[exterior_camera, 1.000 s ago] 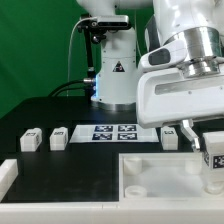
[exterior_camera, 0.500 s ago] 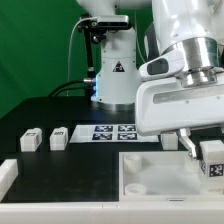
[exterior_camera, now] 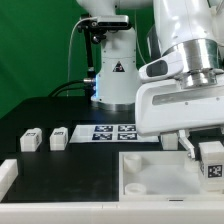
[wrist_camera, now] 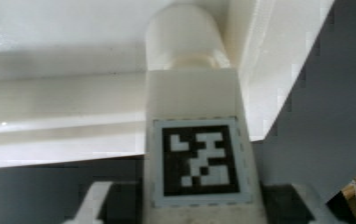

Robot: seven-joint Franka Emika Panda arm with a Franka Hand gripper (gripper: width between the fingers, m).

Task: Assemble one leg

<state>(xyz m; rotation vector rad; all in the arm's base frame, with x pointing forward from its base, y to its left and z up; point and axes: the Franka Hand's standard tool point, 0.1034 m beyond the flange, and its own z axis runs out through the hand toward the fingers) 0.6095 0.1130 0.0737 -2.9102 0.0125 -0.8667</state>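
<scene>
The claw [exterior_camera: 207,150] is closed on a leg [exterior_camera: 212,160]. It holds the leg tight from both sides. In the wrist view the leg [wrist_camera: 196,120] sits right in the middle of the claw [wrist_camera: 196,208], with the grey fingers [wrist_camera: 104,208] pressed to its sides. The leg is a small white block. It has a black-and-white square tag on the face that looks at the wrist camera, and its far end is round.

Right under the claw is the white tray part [exterior_camera: 150,178]. The leg stands in the tray's corner on the exterior view's right. In the wrist view the leg's round end points at an inside corner of the tray part [wrist_camera: 50,95].

Near the claw, toward the exterior view's left, the marker board [exterior_camera: 113,131] lies flat on the black table [exterior_camera: 30,115]. Past the board, well away from the claw, a second leg [exterior_camera: 58,137] and a third leg [exterior_camera: 31,140] stand side by side, a little apart. Behind them all stands the robot base [exterior_camera: 112,70].
</scene>
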